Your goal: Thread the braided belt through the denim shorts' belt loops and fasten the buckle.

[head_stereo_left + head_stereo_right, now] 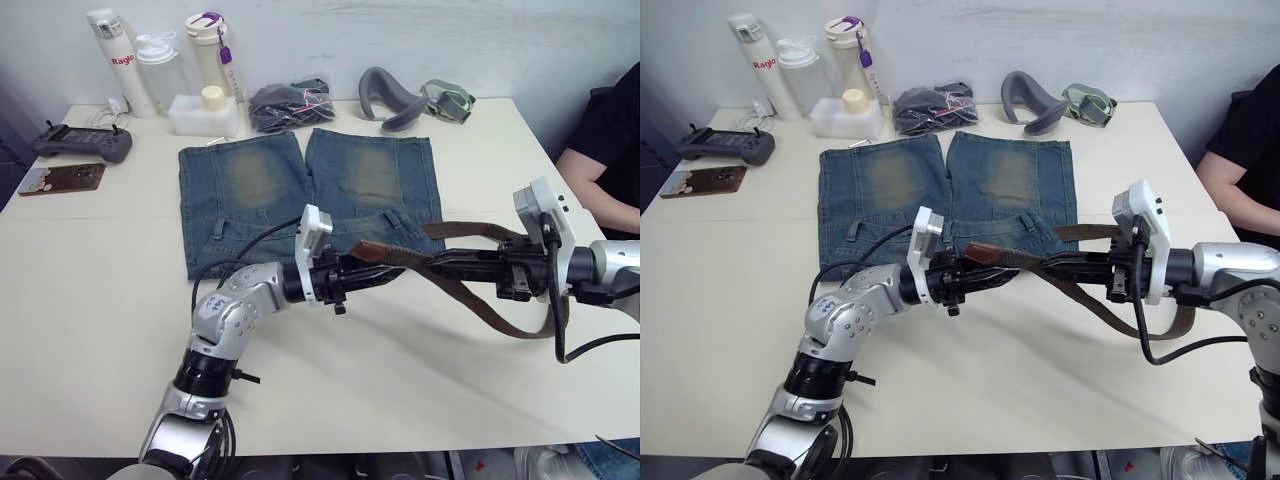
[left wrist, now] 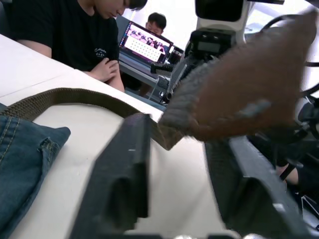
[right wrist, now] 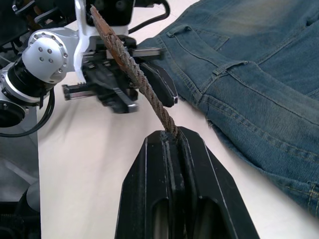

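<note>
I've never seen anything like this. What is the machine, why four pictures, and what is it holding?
It is a two-armed robot. Two pictures come from cameras on its head, looking down at a white table; two come from cameras on its wrists. On the table lie denim shorts, with bottles and a bagged dark bundle behind. The right claw is shut on a braided belt, holding its end out between the open fingers of the left claw. A person's arm rests at the table's edge.
</note>
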You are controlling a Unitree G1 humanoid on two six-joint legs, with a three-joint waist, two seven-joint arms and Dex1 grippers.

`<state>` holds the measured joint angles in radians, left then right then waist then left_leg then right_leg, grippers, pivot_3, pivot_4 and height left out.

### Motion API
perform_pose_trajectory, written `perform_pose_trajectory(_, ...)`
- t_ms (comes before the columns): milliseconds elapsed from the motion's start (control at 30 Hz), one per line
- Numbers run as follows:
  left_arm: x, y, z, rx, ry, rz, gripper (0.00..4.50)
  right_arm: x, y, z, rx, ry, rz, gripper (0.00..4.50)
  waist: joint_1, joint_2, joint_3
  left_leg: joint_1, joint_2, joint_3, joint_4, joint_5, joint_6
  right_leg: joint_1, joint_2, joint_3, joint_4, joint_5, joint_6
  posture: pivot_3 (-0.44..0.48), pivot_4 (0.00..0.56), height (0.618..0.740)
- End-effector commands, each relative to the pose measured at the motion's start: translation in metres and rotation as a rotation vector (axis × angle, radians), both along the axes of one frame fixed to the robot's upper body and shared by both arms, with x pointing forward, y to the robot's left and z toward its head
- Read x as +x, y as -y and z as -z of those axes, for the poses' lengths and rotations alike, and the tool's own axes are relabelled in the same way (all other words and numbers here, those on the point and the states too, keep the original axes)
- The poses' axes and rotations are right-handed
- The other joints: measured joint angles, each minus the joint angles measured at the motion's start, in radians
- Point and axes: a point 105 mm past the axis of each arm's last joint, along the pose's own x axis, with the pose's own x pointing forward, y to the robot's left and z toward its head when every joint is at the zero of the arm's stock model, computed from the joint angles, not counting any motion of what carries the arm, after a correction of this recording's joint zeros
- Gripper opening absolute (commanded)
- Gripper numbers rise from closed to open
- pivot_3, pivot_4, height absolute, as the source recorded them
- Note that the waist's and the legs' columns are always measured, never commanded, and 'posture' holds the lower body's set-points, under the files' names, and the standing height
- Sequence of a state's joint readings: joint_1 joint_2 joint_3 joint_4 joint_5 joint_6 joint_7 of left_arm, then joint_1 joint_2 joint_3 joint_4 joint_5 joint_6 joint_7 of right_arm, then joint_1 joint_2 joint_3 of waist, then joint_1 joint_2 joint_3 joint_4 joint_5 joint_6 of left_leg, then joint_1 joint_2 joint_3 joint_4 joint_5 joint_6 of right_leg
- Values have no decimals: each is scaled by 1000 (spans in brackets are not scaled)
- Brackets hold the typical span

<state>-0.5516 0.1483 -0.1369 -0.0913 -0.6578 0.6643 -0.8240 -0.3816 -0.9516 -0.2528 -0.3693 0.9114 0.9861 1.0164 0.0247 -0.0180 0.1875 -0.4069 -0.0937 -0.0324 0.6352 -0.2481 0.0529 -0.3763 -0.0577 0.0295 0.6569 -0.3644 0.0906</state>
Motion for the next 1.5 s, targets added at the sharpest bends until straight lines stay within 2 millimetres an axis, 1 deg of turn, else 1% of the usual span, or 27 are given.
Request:
perform_pose_trajectory(33, 1, 7, -14, -53, 39, 20, 27, 0, 4, -9, -5, 63, 47, 0, 0, 0, 0, 0, 0, 0, 0, 0, 0, 0, 0, 0, 0, 0, 0, 0, 150, 740)
perform_pose_trajectory(100, 2, 10, -19, -72, 42, 27, 27, 7, 8, -8, -10, 78, 111, 0, 0, 0, 0, 0, 0, 0, 0, 0, 0, 0, 0, 0, 0, 0, 0, 0, 150, 740)
perform_pose_trajectory(200, -4, 8, -23, -79, 40, 58, 0, 9, 14, -11, 24, 73, 173, 1144, 0, 0, 0, 0, 0, 0, 0, 0, 0, 0, 0, 0, 0, 0, 0, 0, 150, 740)
perform_pose_trajectory(233, -1, 6, -23, -77, 35, 49, 0, 8, 19, -15, 52, 78, 200, 1551, 0, 0, 0, 0, 0, 0, 0, 0, 0, 0, 0, 0, 0, 0, 0, 0, 150, 740)
perform_pose_trajectory(300, 5, 2, -24, -76, 22, 24, 0, 8, 27, -23, 99, 101, 254, 2588, 1, 0, 0, 0, 0, 0, 0, 0, 0, 0, 0, 0, 0, 0, 0, 0, 150, 740)
perform_pose_trajectory(400, 29, 2, -27, -75, -66, -86, 0, 13, 56, -66, 396, 228, 451, 4068, 2, -1, 0, 0, 0, 0, 1, 0, 0, 0, 0, 0, 0, 0, 1, 0, 150, 740)
perform_pose_trajectory(433, 34, 2, -28, -73, -88, -107, 0, 12, 62, -74, 463, 256, 494, 4450, 2, -1, 0, 0, 0, 0, 1, 0, 0, 0, 0, 0, 1, 1, 1, 0, 150, 740)
perform_pose_trajectory(467, 38, 4, -32, -95, -128, -120, 0, 8, 62, -76, 554, 256, 512, 4450, 2, -1, 0, 0, 0, 0, 1, 0, 0, 0, 0, 0, 1, 1, 2, 0, 150, 740)
perform_pose_trajectory(533, 42, 9, -39, -138, -195, -123, 0, -2, 52, -70, 669, 216, 506, 4450, 1, -3, 0, 0, 0, 0, 0, 0, 0, 0, 1, 0, 0, 1, 2, 0, 150, 740)
perform_pose_trajectory(567, 42, 13, -43, -147, -227, -114, 0, -5, 40, -61, 714, 184, 510, 4450, 1, -3, 0, -1, 1, -1, 0, 0, 0, 0, 1, 0, 0, 1, 2, 0, 150, 740)
perform_pose_trajectory(633, 42, 17, -48, -154, -259, -97, 0, -10, 24, -48, 763, 139, 539, 4450, -1, -3, 0, -1, 1, -1, -1, 0, 0, 0, 2, 0, 1, 1, 2, 0, 150, 740)
perform_pose_trajectory(700, 39, 20, -58, -187, -286, -63, 0, -17, 4, -34, 857, 39, 511, 4450, -3, -3, 0, -3, 1, 0, -1, 1, -1, -3, 2, 2, 3, 1, 2, 0, 150, 740)
perform_pose_trajectory(800, 37, 21, -70, -223, -317, -24, 0, -26, -17, -24, 961, -86, 430, 4450, -8, -2, 0, -3, 1, 1, 0, 1, -1, -3, 2, 3, 3, 1, 2, 0, 150, 740)
perform_pose_trajectory(833, 36, 21, -74, -234, -326, -11, 0, -25, -21, -19, 991, -122, 428, 4450, -8, -3, 0, -2, 1, 1, 1, 1, -1, -3, 2, 3, 2, 1, 2, 0, 150, 740)
perform_pose_trajectory(900, 35, 22, -80, -252, -340, 12, 0, -19, -23, -11, 1022, -161, 455, 4450, -8, -3, 0, 0, 1, 1, 0, 1, -1, -1, 2, 3, 2, 1, 2, 0, 150, 740)
perform_pose_trajectory(967, 32, 22, -83, -256, -351, 34, 0, -10, -17, -8, 1080, -164, 501, 4450, -9, -2, 0, 0, 1, 1, 0, 2, -3, -1, 3, 3, 3, 1, 2, 0, 150, 740)
perform_pose_trajectory(1033, 25, 24, -82, -240, -354, 71, 0, 1, -9, -17, 1186, -127, 510, 4450, -9, -3, 0, 1, 1, 1, 0, 2, -3, -1, 3, 3, 3, 1, 2, 0, 150, 740)
perform_pose_trajectory(1067, 23, 25, -81, -238, -361, 78, 0, 4, -9, -22, 1214, -112, 504, 4450, -11, -2, 0, 0, 1, 1, 0, 2, -3, -2, 3, 3, 3, 1, 2, 0, 150, 740)
perform_pose_trajectory(1233, 22, 28, -74, -217, -385, 65, 0, 15, -15, -28, 1236, -63, 485, 4450, -13, -2, 0, 0, 1, 0, -2, 2, -4, -3, 3, 3, 3, 1, 2, 0, 150, 740)
perform_pose_trajectory(1300, 24, 30, -69, -190, -379, 29, 0, 17, -17, -30, 1240, -54, 481, 4450, -13, -2, 0, 0, 1, 0, -2, 2, -4, -3, 3, 3, 3, 1, 2, 0, 150, 740)
perform_pose_trajectory(1433, 29, 30, -65, -179, -381, -4, 0, 18, -19, -31, 1234, -46, 468, 4450, -13, -2, 0, 0, 1, 0, -2, 2, -4, -3, 3, 3, 3, 1, 2, 0, 150, 740)
perform_pose_trajectory(1500, 31, 30, -65, -182, -383, -15, 0, 19, -20, -30, 1231, -49, 466, 3936, -13, -2, 0, 0, 1, 0, -2, 2, -4, -3, 3, 3, 2, 1, 2, 0, 150, 740)
